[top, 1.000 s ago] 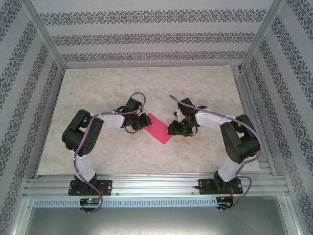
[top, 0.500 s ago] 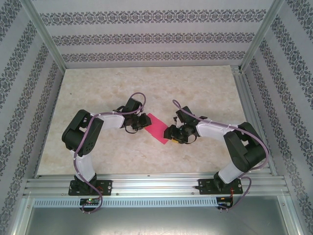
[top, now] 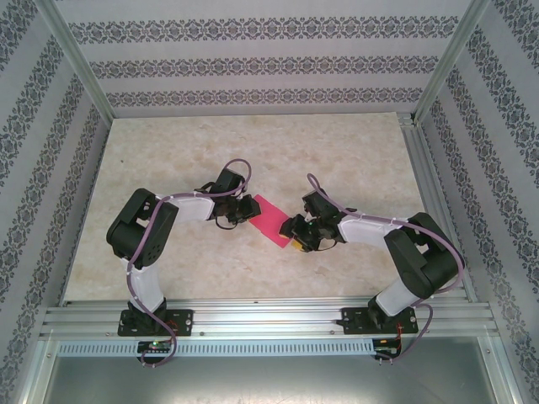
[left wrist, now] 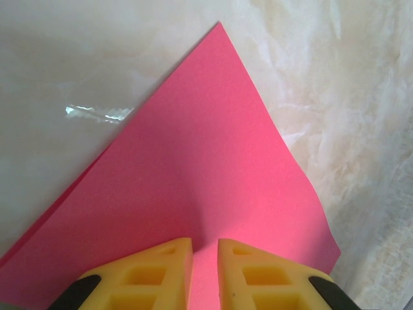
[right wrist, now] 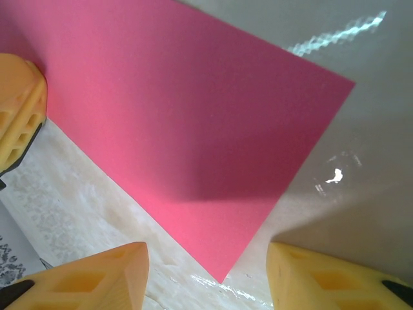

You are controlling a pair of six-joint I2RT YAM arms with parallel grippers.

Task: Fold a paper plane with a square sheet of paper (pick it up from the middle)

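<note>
Paper: pink, lying on the table at the centre of the overhead frame, slanting from upper left to lower right between the two grippers. In the left wrist view the paper fills the middle, with one corner pointing to the top of the frame. A faint second edge runs along its lower-left side; whether that is a second layer cannot be confirmed. A shallow ridge in the paper runs down to the left gripper. Its yellow fingers stand nearly together at the bottom edge with a strip of pink between them, so the jaws are part shut, pressing on the paper but not pinching it. Overhead, the left gripper sits at the paper's upper-left end and the right gripper at its lower-right end. In the right wrist view the right gripper has its fingers wide apart in the bottom corners: released, grasping nothing. The paper's near corner points down between them. A yellow finger at the left edge of that view touches the paper's upper-left part. The table is pale, marbled and glossy. Patterned walls stand at the top, left and right of the overhead frame.
</note>
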